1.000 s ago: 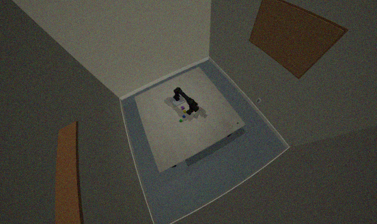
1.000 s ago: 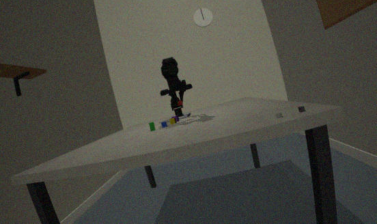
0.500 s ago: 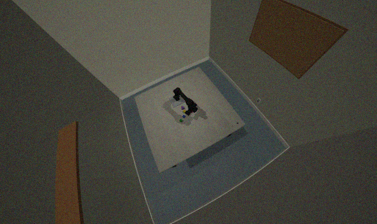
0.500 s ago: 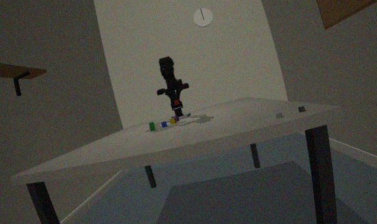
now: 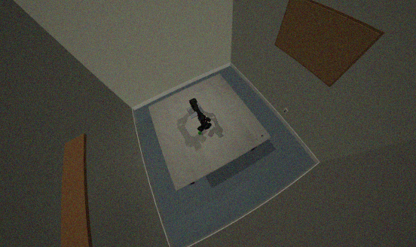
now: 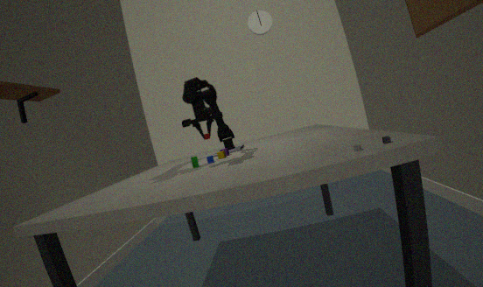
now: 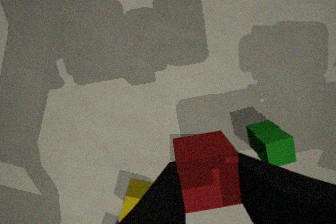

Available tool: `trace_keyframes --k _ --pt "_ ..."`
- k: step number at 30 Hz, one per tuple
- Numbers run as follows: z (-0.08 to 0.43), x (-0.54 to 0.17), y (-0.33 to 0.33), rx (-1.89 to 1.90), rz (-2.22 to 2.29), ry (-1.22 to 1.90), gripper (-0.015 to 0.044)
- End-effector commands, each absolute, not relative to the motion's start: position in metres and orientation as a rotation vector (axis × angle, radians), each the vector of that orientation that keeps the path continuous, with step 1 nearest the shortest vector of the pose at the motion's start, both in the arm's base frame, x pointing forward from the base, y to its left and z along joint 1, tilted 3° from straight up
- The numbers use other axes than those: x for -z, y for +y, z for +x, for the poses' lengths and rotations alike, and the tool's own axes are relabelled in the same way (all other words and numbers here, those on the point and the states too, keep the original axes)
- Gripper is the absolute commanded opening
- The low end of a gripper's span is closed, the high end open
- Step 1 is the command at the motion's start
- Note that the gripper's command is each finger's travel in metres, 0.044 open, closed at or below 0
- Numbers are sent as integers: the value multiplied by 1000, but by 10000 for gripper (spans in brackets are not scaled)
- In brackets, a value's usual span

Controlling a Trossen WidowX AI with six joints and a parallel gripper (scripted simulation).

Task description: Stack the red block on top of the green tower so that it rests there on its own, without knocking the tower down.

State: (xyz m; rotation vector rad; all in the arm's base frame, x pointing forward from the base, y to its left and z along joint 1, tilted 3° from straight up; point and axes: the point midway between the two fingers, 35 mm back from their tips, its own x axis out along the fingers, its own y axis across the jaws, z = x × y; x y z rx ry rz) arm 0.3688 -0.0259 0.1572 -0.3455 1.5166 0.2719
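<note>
- Above the table (image 6: 306, 159), the black arm (image 6: 202, 107) is rising from its base, folding over at a high elbow and reaching back down and toward the camera's left in the exterior view.
- The gripper (image 6: 206, 135) is hanging at the end of that downward reach, pointing at the table top but well clear of it.
- Its fingers are pinching the red block (image 7: 206, 167) from both sides at a narrow spacing; in the wrist view the dark fingers are showing to the left and right of the block, which is filling the lower middle of the frame.
- The red block (image 6: 206, 136) is being held in the air, above the row of small blocks on the table and not touching any of them.
- The green tower (image 6: 195, 161) is standing upright on the table at the left end of that row, lower than the held block and off to its left in the exterior view.
- In the wrist view the green tower (image 7: 271, 142) is appearing just to the right of the red block, on the table below, apart from it.
- A blue block (image 6: 210, 159), a yellow block (image 6: 220, 155) and a purple block (image 6: 226, 151) are lying in line between the tower and the arm's base.
- The yellow block (image 7: 134, 196) is also peeking out at the lower left of the wrist view, partly hidden by a finger.
- From the top view the arm (image 5: 199, 116) is appearing as a dark shape near the table's middle, with a green speck (image 5: 199, 132) at its tip.
</note>
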Motion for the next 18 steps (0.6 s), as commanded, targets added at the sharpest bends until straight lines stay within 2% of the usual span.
trace_keyframes --k 1,11,18 --pt "367 -159 -52 -277 -358 1518 0" --pt "356 -163 -112 -284 -378 1526 0" --pt "356 -154 -117 -285 -379 1526 0"
